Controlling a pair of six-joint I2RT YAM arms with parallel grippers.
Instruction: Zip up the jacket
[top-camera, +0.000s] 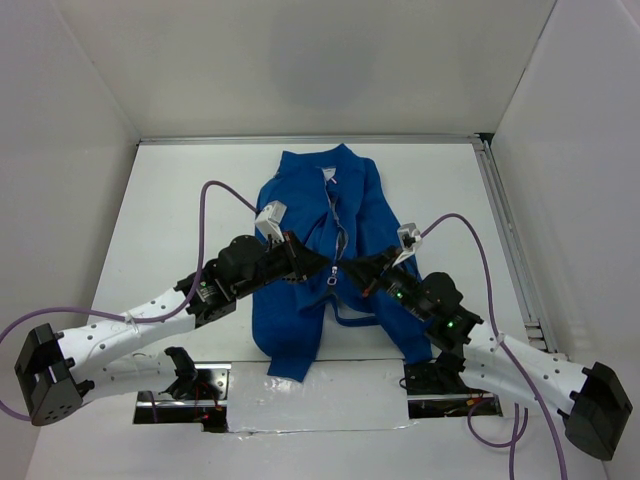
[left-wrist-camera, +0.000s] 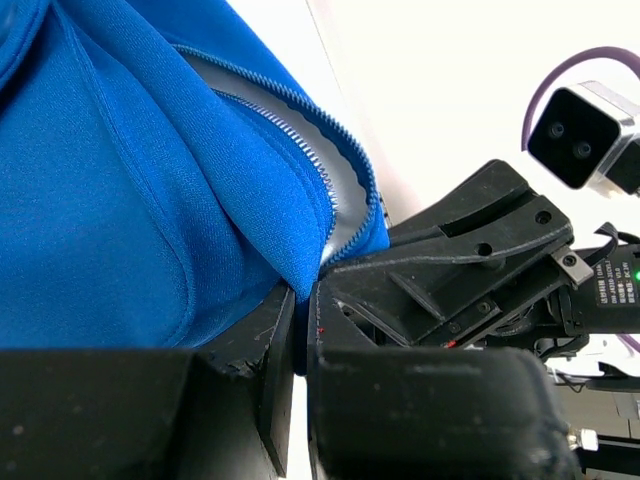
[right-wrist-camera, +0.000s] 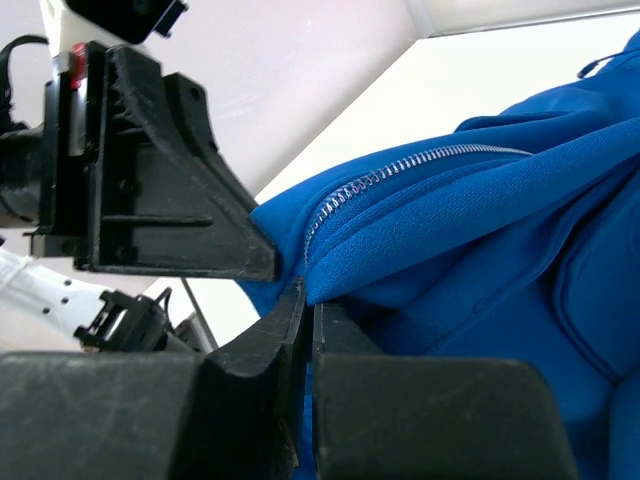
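From above, a royal-blue jacket (top-camera: 300, 320) lies front up on a white table (top-camera: 180, 200), with its collar at the far end and its hem toward the arm bases. A zipper (top-camera: 340, 225) runs down the middle of the jacket. The left gripper (top-camera: 326, 268) and right gripper (top-camera: 347, 268) meet tip to tip at the lower part of the zipper line, over the middle of the jacket. A purple cable (top-camera: 215, 192) loops up from each arm.

The wrist cameras also show the grips. In the left wrist view, the black jaws of the left gripper are nearly together, pinching a fold of the jacket's edge. Silver zipper teeth curve away above them, beside a pale grey lining (left-wrist-camera: 345, 210). The right wrist view shows the right gripper's jaws pressed together on the blue fabric, just under the zipper's lower end.

The cloth is soft with a fine knit and lies in rounded folds. The grippers are hard, scuffed black plastic.
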